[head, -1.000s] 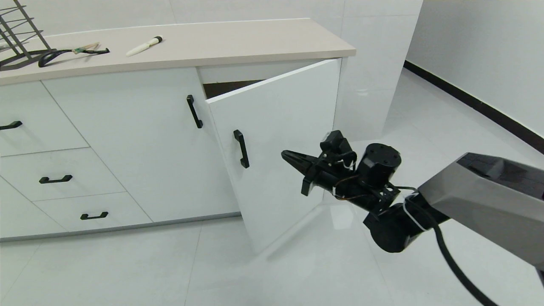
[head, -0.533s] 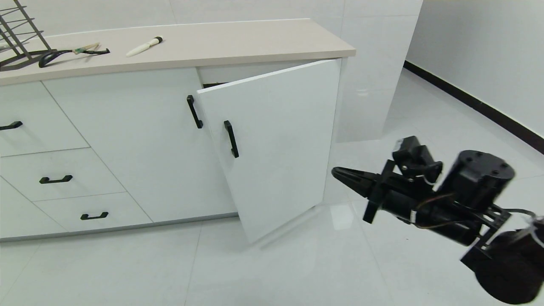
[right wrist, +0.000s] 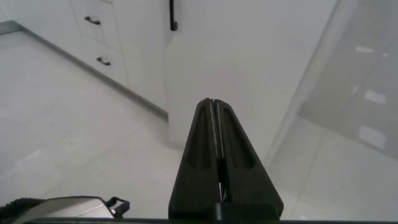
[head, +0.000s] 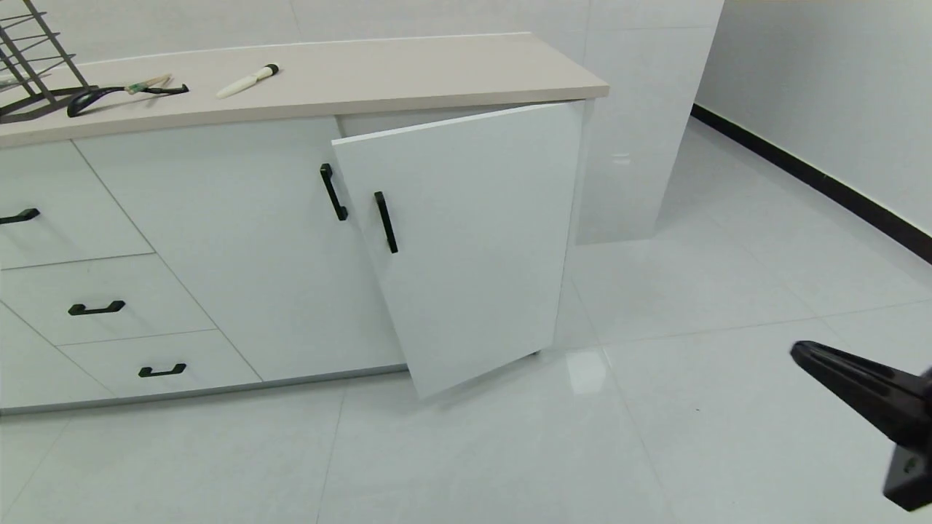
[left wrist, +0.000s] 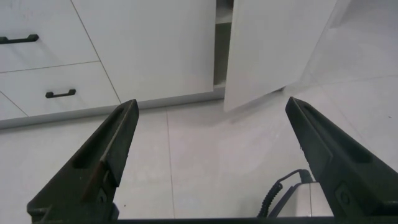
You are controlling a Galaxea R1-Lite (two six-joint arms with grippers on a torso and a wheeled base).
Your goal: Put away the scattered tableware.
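On the beige counter [head: 408, 69] lie a white-handled knife [head: 247, 80] and a black utensil with a pale-handled one [head: 127, 90] beside it. The white cabinet door [head: 466, 240] below the counter's right end stands partly ajar, its black handle [head: 386, 222] facing out. My right gripper [head: 801, 354] is low over the floor at the far right, well away from the door, shut with nothing in it; its closed fingertips [right wrist: 213, 109] point at the door [right wrist: 211, 56]. My left gripper [left wrist: 211, 112] hangs open above the floor, facing the cabinet.
A black wire rack [head: 29, 65] stands at the counter's far left. Drawers with black handles [head: 95, 308] fill the cabinet's left side. White tiled floor [head: 655, 306] spreads in front, with a wall and black skirting [head: 815, 175] on the right.
My right arm has pulled back to the right, away from the cabinet. The door has swung from wider open toward the cabinet and now stands only slightly ajar.
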